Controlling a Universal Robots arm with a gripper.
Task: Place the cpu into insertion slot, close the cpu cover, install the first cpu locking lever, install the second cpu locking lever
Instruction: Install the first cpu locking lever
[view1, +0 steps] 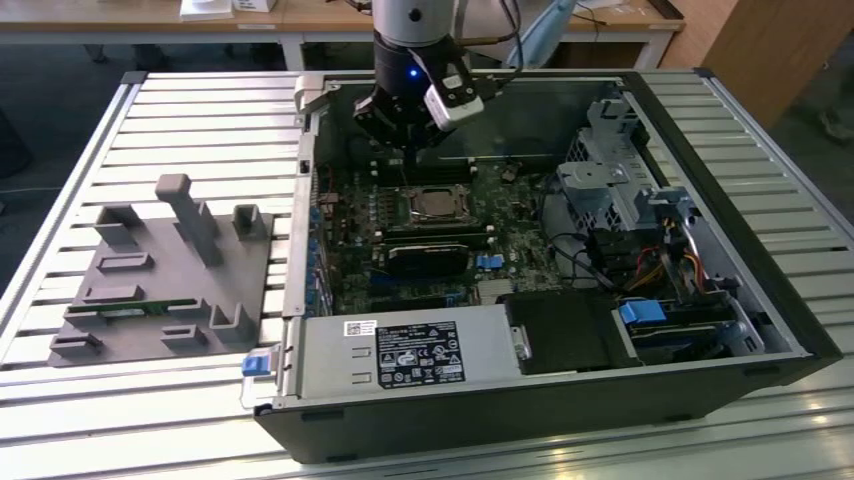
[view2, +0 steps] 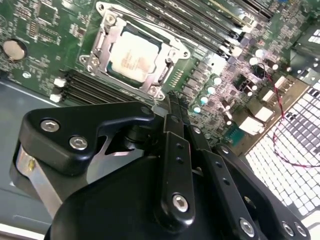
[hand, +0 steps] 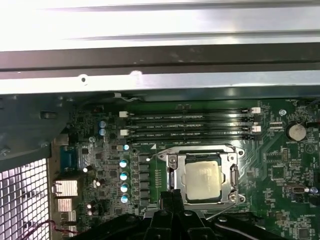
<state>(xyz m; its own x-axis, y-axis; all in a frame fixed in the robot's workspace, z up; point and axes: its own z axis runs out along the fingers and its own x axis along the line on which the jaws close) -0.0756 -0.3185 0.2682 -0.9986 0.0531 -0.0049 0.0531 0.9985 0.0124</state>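
Observation:
The cpu (view2: 132, 57) (hand: 202, 175), a square chip with a dull silver top, lies flat in the insertion slot on the green motherboard (view1: 501, 215), which it hides almost completely. The cpu cover (hand: 231, 172) (view2: 102, 47), a silvery frame, lies down around it, and the chip shows through its window. In the exterior view the cpu (view1: 430, 203) sits mid-board. My gripper (view2: 169, 102) (hand: 170, 196) (view1: 402, 160) is shut, with nothing visible between its black fingers. Its tips hover just beside one edge of the socket, near a corner of the frame.
The board lies inside an open computer case (view1: 747, 330). Long black memory slots (hand: 190, 125) run beside the socket. A power supply (view1: 400, 355) and drive cage (view1: 614, 190) crowd the case. A grey fixture tray (view1: 160, 270) stands at the exterior view's left.

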